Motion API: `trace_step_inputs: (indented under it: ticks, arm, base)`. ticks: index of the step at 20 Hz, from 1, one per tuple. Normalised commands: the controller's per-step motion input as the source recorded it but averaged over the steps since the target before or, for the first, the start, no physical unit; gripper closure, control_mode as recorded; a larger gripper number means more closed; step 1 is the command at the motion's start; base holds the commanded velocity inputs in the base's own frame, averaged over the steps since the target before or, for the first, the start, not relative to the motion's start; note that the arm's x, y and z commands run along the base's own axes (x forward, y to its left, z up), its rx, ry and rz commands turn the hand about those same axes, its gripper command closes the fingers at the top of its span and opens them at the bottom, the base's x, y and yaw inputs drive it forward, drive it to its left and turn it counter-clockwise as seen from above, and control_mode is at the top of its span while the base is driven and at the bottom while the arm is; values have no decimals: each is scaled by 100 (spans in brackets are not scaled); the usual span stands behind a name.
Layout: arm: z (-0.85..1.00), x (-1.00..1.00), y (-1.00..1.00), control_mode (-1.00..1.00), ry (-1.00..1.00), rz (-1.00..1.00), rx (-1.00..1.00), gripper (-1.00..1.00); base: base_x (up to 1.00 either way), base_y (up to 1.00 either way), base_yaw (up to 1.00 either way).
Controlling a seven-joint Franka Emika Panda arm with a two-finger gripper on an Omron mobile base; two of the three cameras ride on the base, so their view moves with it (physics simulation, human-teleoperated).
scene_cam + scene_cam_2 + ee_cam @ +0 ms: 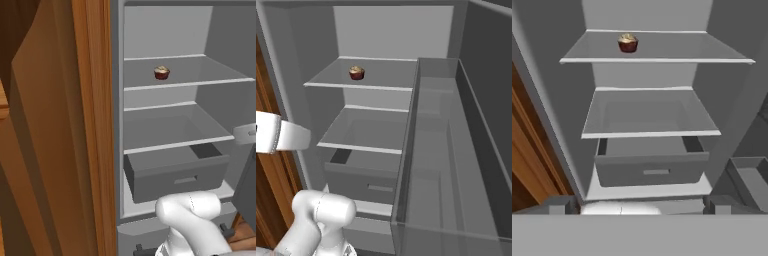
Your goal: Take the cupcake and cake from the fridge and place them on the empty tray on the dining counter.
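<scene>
With my jaws fully open and far from the cupcake [627, 43], which stands on the upper shelf [677, 50] of the open fridge [150, 125], I fear pushing it backwards if I approach too low.

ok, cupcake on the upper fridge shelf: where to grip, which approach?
Grip the cupcake across its dark red wrapper, probably coming level from the open front of the fridge. It stands upright, alone on the shelf, clear both sides; the soft top is poor to pinch.
</scene>
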Motion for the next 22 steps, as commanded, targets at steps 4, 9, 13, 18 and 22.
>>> trace_step_inputs:
  ticks: [4, 9, 13, 18, 22]
  arm:
    - [8, 82, 13, -100, -8, 7, -1, -100]
    - [25, 83, 0, -100, -1, 10, 0, -100]
    - [9, 72, 4, -100, 0, 3, 0, -100]
    - [0, 77, 16, -100, -1, 0, -1, -100]
    - [0, 87, 13, -100, 0, 0, 0, -100]
  base:
    - [0, 0, 0]
    - [0, 0, 0]
    - [0, 0, 0]
    - [0, 0, 0]
    - [0, 0, 0]
